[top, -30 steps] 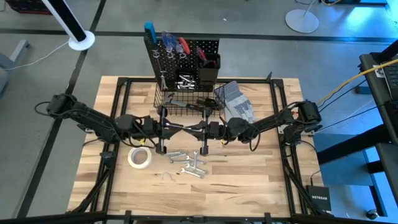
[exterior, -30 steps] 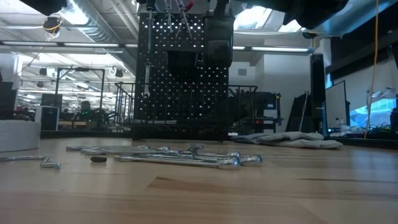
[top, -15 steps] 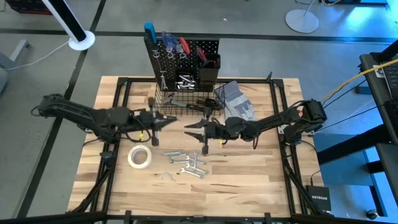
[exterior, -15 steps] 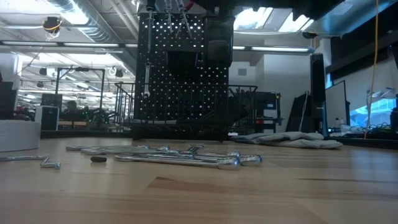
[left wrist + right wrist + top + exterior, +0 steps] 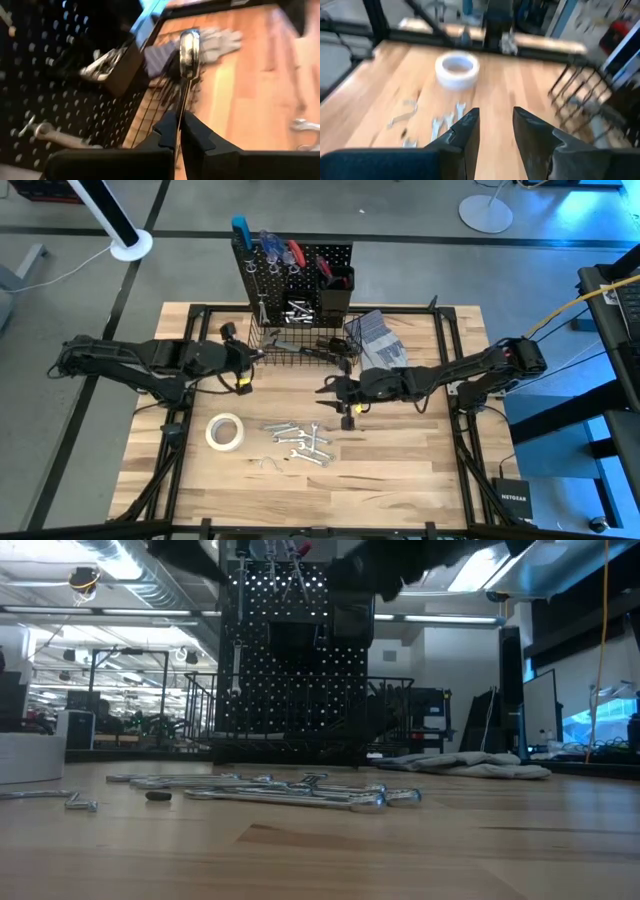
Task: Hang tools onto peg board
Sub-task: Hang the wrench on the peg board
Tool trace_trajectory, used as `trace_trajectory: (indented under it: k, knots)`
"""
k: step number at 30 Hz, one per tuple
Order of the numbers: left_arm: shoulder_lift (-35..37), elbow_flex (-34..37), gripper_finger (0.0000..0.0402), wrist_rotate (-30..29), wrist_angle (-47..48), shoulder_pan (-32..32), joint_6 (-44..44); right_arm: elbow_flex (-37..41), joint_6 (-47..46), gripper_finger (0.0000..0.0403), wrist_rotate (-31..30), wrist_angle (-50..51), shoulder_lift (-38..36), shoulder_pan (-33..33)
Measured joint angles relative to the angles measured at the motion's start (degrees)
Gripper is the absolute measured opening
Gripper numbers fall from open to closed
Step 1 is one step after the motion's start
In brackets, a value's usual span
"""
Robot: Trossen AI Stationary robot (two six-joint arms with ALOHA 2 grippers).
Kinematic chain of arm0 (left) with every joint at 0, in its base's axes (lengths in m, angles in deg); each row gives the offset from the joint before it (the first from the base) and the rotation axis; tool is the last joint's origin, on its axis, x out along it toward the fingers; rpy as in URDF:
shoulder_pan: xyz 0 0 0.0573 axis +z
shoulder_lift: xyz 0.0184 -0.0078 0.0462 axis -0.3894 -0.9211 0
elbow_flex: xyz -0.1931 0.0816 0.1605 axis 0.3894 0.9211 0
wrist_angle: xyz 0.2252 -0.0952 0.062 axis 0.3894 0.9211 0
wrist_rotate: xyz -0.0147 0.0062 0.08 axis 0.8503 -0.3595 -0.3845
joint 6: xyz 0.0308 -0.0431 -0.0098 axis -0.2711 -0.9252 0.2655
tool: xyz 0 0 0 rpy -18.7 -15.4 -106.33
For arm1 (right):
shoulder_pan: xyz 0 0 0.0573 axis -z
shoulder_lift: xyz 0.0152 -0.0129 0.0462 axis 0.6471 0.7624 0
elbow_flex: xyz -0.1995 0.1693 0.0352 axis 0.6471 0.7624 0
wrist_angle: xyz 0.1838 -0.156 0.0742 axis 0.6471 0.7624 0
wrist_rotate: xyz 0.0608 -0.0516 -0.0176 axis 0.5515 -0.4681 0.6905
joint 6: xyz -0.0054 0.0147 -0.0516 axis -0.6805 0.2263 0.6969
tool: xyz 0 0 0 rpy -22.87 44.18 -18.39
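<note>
At the back edge of the wooden table (image 5: 400, 460), the peg board (image 5: 300, 275) is seen standing upright, with red- and blue-handled tools hung along its top and a silver wrench (image 5: 236, 665) hanging from a hook on its face. A black wire basket (image 5: 290, 345) is fixed at its base, and several dark tools lie inside it. Grey work gloves (image 5: 378, 345) are laid just beside the basket, toward the right arm's side.

A silver wrench (image 5: 189, 50) is pinched between the closed fingers of the left gripper (image 5: 179, 125) and is held with its ring end pointing away from the wrist, close to the perforated panel and the basket. From above, the left gripper (image 5: 243, 360) is placed just beside the basket's left front corner.

A loose cluster of wrenches (image 5: 300, 442) is spread on the table in front of the board, with a white tape roll (image 5: 224, 432) lying near them on the left arm's side.

The right gripper (image 5: 338, 392) is held over the middle of the table, between the basket and the wrench cluster. Its fingers (image 5: 465, 132) are parted with nothing between them, and the tape roll (image 5: 457, 70) is seen beyond them.
</note>
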Motion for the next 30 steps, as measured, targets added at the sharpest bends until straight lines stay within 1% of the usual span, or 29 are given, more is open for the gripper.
trace_trajectory:
  k: [4,8,15,17,21,23,26,30]
  knots:
    - [0.5,3.0,0.0000,0.0,-1.5,2.7,-0.1,0.0,-1.9,0.0122,-0.2,3.7,0.4,-0.8]
    - [1.7,6.9,0.0000,0.6,-4.7,5.9,1.6,0.0,-1.4,0.0122,-0.9,3.6,0.5,-1.6]
    - [5.8,13.6,0.0000,5.8,-15.1,10.9,13.3,0.0,-1.0,0.0122,-1.0,3.6,0.5,-1.8]
    - [6.7,15.5,0.0000,7.5,-17.6,12.6,14.6,0.0,-0.9,0.0122,-1.0,3.5,0.5,-1.8]
    - [7.2,18.9,0.0000,14.2,-21.7,16.9,14.7,0.0,-0.7,0.0122,-1.0,3.5,0.5,-1.8]
    - [7.0,20.9,0.0000,16.5,-22.7,19.0,14.4,0.0,-0.7,0.0122,-1.0,3.5,0.5,-1.8]
    - [7.0,23.0,0.0000,17.2,-24.4,21.5,14.0,0.0,-0.7,0.0122,-1.0,3.5,0.5,-1.8]
    - [7.2,23.9,0.0000,17.4,-24.5,23.7,14.3,0.0,-0.7,0.0122,-1.0,3.5,0.5,-1.8]
